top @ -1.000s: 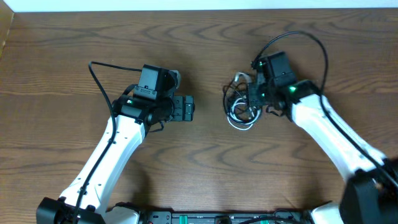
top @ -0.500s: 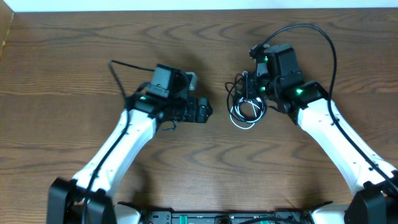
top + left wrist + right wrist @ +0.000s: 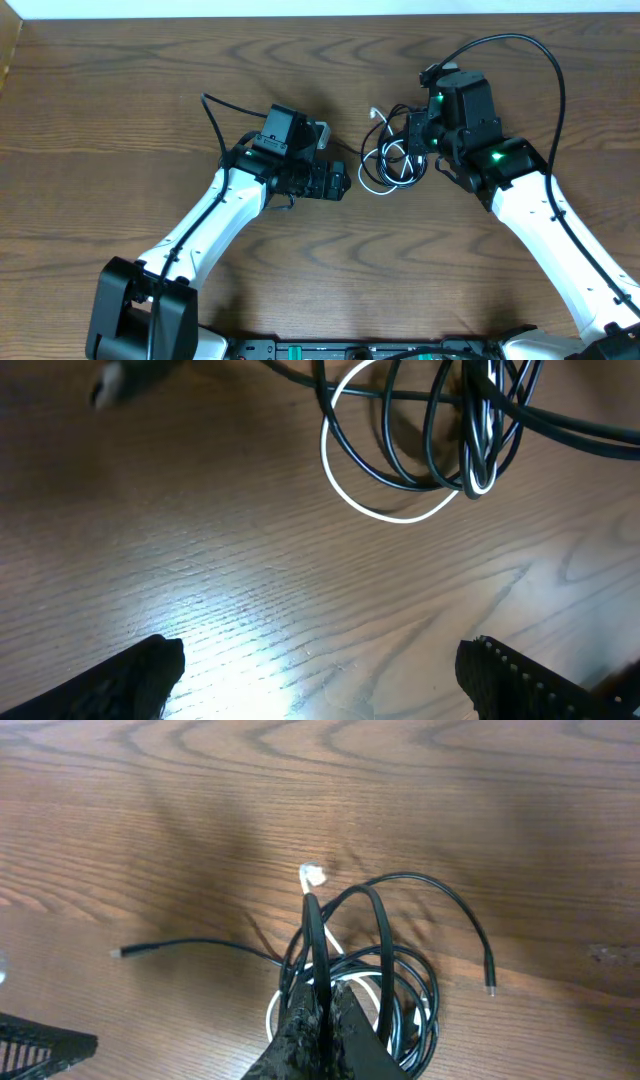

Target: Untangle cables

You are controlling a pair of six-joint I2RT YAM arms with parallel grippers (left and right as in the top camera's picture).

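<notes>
My right gripper [image 3: 320, 1012] is pinched tight on the black cable [image 3: 316, 945], and one strand runs up from between its tips. The white cable [image 3: 395, 519] is looped into the same bunch, and a small white plug [image 3: 312, 875] sits at the top of that strand. The bunch lies near the middle of the desk [image 3: 120, 90], closer to the far edge than the near one. My left gripper [image 3: 320, 680] is wide open and holds nothing, just beside the bunch, on the side toward the left edge.
</notes>
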